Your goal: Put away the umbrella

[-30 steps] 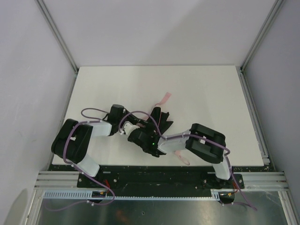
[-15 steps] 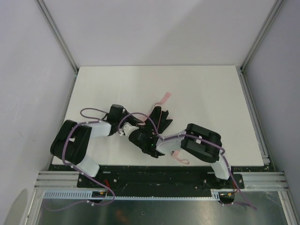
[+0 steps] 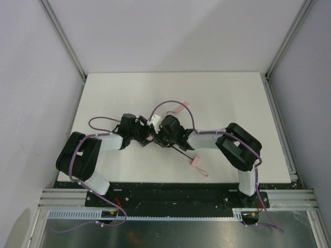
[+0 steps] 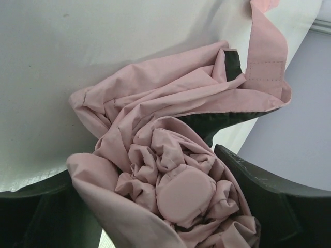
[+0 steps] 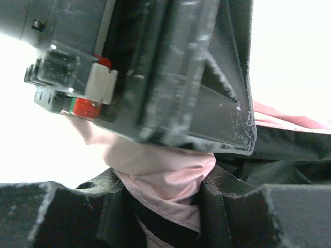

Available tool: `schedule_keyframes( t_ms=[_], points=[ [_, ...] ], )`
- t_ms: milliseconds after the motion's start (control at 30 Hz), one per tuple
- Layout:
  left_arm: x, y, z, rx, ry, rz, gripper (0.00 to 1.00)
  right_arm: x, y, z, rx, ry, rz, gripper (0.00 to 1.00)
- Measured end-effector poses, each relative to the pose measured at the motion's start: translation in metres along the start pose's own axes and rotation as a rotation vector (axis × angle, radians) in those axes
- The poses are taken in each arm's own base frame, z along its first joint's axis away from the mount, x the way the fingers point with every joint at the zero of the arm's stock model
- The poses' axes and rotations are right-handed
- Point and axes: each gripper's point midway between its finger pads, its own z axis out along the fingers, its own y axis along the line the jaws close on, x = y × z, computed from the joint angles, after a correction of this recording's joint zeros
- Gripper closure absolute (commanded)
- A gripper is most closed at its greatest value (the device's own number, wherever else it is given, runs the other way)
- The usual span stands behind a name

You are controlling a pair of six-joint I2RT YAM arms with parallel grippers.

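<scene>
Umbrella point(image 4: 173, 178) bunched mid-table point(image 3: 227, 98), well apart from edges.

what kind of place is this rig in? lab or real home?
Looks like a lab test cell, not a home: white table boxed in by plain panels on aluminium framing, left arm and right arm bolted to a black base plate.

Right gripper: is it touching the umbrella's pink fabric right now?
Touching. The right wrist view shows the umbrella's pink fabric pinched between the two dark fingers of the right gripper, pressed against both.
</scene>
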Motion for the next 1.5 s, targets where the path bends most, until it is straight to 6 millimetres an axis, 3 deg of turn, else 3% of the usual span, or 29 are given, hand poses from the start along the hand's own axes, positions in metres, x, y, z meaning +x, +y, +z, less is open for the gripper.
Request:
schedule_keyframes(
  t_ms=[200,300,500,533,667,767,867,967,1067,1300,1400,1500],
  points=[
    [0.006,0.001,0.005,0.005,0.023,-0.001,0.38,0.002,0.008,-0.006,-0.241,-0.022,0.156,1.0],
    [0.006,0.0,0.008,0.013,0.027,-0.001,0.54,0.001,0.009,-0.006,-0.344,-0.046,0.243,1.0],
    [0.005,-0.002,0.011,0.025,0.025,-0.013,0.96,0.0,0.007,-0.006,-0.46,-0.079,0.376,1.0],
    [0.005,-0.002,0.011,0.025,0.024,-0.014,0.98,0.0,0.007,-0.006,-0.462,-0.078,0.385,0.93],
    [0.005,-0.002,0.011,0.026,0.021,-0.021,1.0,0.001,0.006,-0.006,-0.443,-0.043,0.402,0.44],
    [0.005,0.001,0.011,0.029,0.017,-0.018,1.0,0.001,0.003,-0.009,-0.392,0.009,0.432,0.13],
    [0.006,0.003,0.011,0.034,0.016,-0.016,1.0,0.0,0.0,-0.02,-0.31,0.058,0.438,0.02],
    [0.006,0.004,0.011,0.035,0.016,-0.016,1.0,-0.001,-0.011,-0.032,-0.181,0.09,0.386,0.01],
    [0.007,0.005,0.011,0.032,0.016,-0.017,1.0,-0.005,-0.008,-0.041,-0.063,0.106,0.258,0.01],
    [0.007,0.007,0.01,0.023,0.019,-0.022,1.0,-0.011,0.025,-0.041,0.148,0.112,-0.093,0.03],
    [0.007,0.008,0.01,0.019,0.02,-0.024,1.0,-0.006,0.023,-0.033,0.258,0.121,-0.205,0.14],
    [0.007,0.009,0.009,0.013,0.021,-0.027,1.0,0.013,0.005,-0.024,0.385,0.171,-0.286,0.35]
  ],
)
